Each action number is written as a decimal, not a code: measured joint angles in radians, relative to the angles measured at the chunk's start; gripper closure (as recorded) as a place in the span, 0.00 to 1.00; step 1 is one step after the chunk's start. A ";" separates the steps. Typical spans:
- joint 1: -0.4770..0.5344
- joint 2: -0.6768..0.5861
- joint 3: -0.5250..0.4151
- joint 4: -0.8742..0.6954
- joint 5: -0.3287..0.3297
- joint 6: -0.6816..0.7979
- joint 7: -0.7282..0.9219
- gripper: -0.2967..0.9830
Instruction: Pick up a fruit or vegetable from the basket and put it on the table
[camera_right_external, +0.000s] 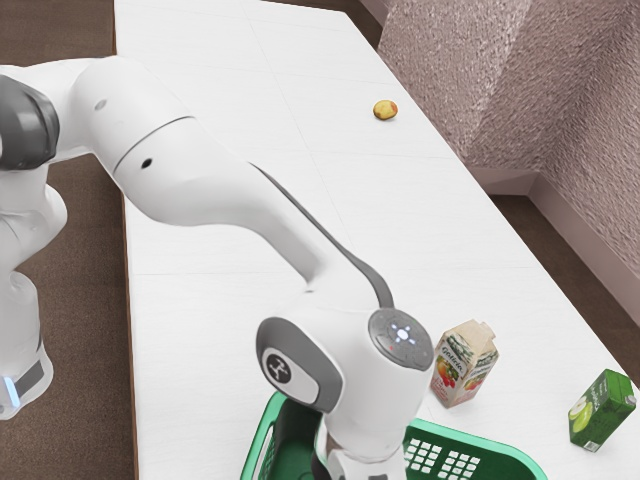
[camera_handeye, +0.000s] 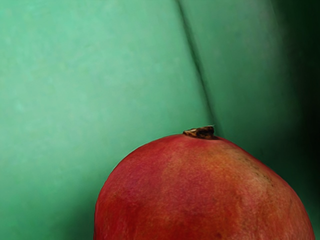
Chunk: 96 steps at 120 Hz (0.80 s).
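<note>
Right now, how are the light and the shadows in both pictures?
Exterior view: the long white table looks bright and even, with no strong glare. Wrist view: the green plastic basket fades to near black on one side, and a soft shadow lies beside the round red fruit.

1 long, white table (camera_right_external: 220, 60) has thin lines on top and a brown edge at the exterior view's left. The floor (camera_right_external: 80, 260) is brown on both sides. To the right, rough, pinkish walls (camera_right_external: 440, 80) have a smooth strip (camera_right_external: 590, 250) low down. The light is soft.
</note>
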 joint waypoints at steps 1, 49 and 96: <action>0.000 0.000 0.000 0.000 0.000 0.001 0.000 0.25; 0.000 -0.003 0.000 -0.015 -0.002 0.023 0.001 0.48; 0.000 -0.081 0.001 0.026 0.014 -0.006 -0.007 0.54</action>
